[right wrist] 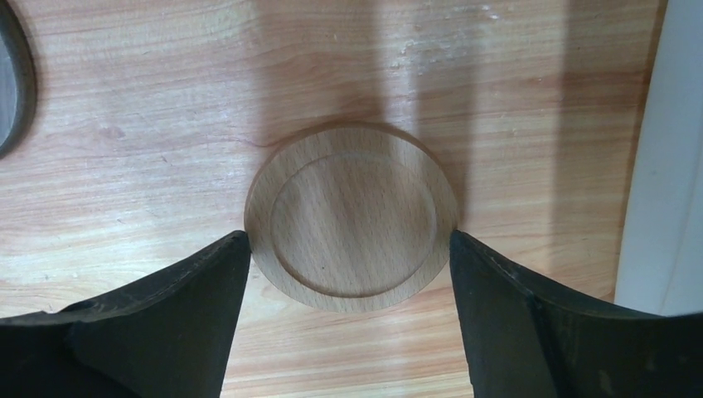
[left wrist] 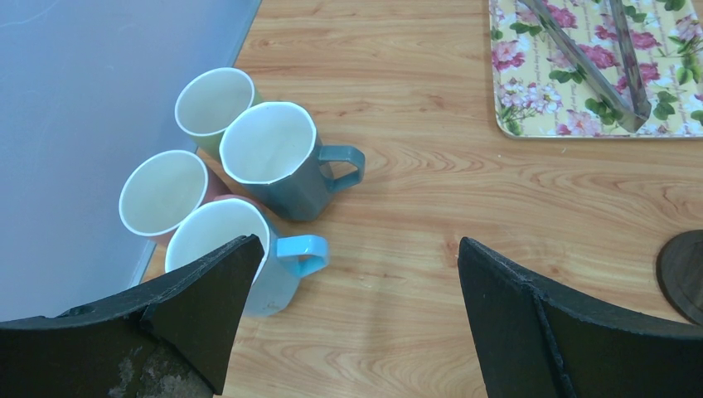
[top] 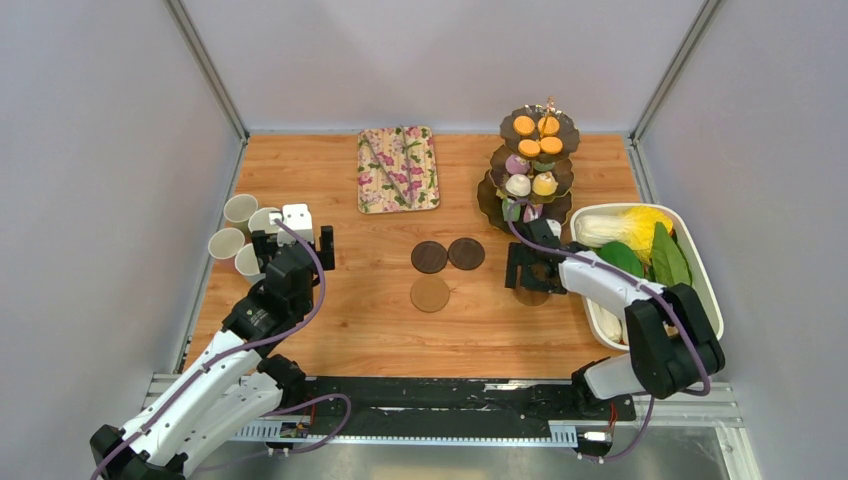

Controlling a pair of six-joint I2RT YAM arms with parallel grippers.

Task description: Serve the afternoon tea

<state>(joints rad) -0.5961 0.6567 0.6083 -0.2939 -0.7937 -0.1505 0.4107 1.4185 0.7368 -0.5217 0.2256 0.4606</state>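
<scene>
Four pastel mugs (top: 243, 237) stand bunched at the table's left edge. In the left wrist view they are a light blue mug (left wrist: 217, 240), a grey-blue mug (left wrist: 273, 157), a pink one (left wrist: 162, 192) and a green one (left wrist: 214, 101). My left gripper (top: 296, 241) (left wrist: 361, 245) is open and empty just right of them. My right gripper (top: 530, 272) (right wrist: 350, 236) is open, its tips on either side of a light wooden coaster (right wrist: 352, 217) lying flat. Two dark coasters (top: 447, 255) and another light coaster (top: 430, 294) lie mid-table. The dark three-tier stand (top: 492, 198) holds the colourful cakes (top: 536, 135).
A floral tray (top: 398, 168) with metal tongs lies at the back centre. A white tub (top: 700, 262) of vegetables stands at the right, close beside my right arm. Grey walls enclose the left, back and right sides.
</scene>
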